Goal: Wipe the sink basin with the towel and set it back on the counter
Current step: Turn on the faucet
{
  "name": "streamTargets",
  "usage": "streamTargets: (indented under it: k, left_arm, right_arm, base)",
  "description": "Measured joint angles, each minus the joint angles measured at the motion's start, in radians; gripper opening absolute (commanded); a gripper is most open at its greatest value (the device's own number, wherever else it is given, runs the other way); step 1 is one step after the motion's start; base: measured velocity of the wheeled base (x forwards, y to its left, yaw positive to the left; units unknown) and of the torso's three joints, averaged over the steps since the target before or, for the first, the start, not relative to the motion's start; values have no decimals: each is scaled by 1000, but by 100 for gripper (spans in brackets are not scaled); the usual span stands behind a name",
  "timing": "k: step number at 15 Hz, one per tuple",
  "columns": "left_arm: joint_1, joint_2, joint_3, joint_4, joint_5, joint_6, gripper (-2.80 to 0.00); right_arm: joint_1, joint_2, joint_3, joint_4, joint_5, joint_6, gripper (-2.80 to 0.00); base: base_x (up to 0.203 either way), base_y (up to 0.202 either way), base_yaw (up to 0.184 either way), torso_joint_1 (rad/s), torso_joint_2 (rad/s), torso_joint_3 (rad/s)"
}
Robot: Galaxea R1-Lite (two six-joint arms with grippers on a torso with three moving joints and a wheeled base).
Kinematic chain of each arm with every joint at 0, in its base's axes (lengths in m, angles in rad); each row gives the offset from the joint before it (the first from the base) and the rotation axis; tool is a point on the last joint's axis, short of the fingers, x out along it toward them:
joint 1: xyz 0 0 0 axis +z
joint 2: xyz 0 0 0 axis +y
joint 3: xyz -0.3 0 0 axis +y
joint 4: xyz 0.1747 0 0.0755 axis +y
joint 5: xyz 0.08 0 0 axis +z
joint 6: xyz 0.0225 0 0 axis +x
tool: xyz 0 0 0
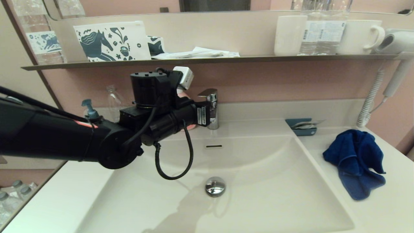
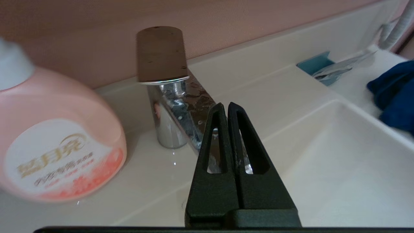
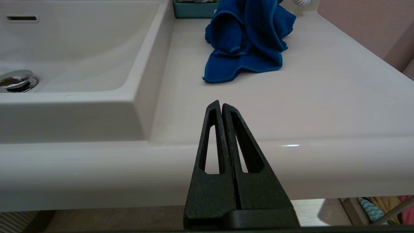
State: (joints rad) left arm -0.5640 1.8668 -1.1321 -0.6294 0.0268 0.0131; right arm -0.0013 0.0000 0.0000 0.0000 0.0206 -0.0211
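Observation:
The rumpled royal-blue towel (image 1: 354, 161) lies loose on the counter (image 1: 381, 207) to the right of the sink basin (image 1: 275, 194). No gripper touches it. My left arm reaches in from the left over the basin's back edge. The left gripper (image 2: 225, 104) is shut and empty, with its tips close in front of the chrome faucet (image 2: 168, 97). My right gripper (image 3: 221, 103) is also shut and empty, low before the counter's front edge, with the towel (image 3: 245, 42) well beyond it. The drain plug (image 1: 215, 186) and the overflow slot (image 1: 213, 146) both show.
A pink soap bottle (image 2: 55, 139) stands beside the faucet. A teal tray (image 1: 302, 127) with a silvery packet sits behind the towel. The wall shelf (image 1: 207, 60) holds cups, two bottles and packets. A hair dryer (image 1: 396, 42) with a coiled cord (image 1: 370, 100) hangs at the right.

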Motion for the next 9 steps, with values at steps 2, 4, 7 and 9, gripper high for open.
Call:
streamTargets:
  k: [2,4,7,9]
  left_arm:
    - [20,30,-30,-4,6,11,-280]
    - [40,52,-56,-2,7,17,-280]
    - [57,83,-101,-4,6,24,-280]
    - [69,94,-134,9,7,29,-280]
  right_arm:
    - [0,0,0,0,0,0,-280]
    - [0,0,0,0,0,0,-280]
    - [0,0,0,0,0,0,-280]
    - [0,0,0,0,0,0,-280]
  base:
    - [0,0,0,0,0,0]
    - [0,0,0,0,0,0]
    - [0,0,0,0,0,0]
    - [0,0,0,0,0,0]
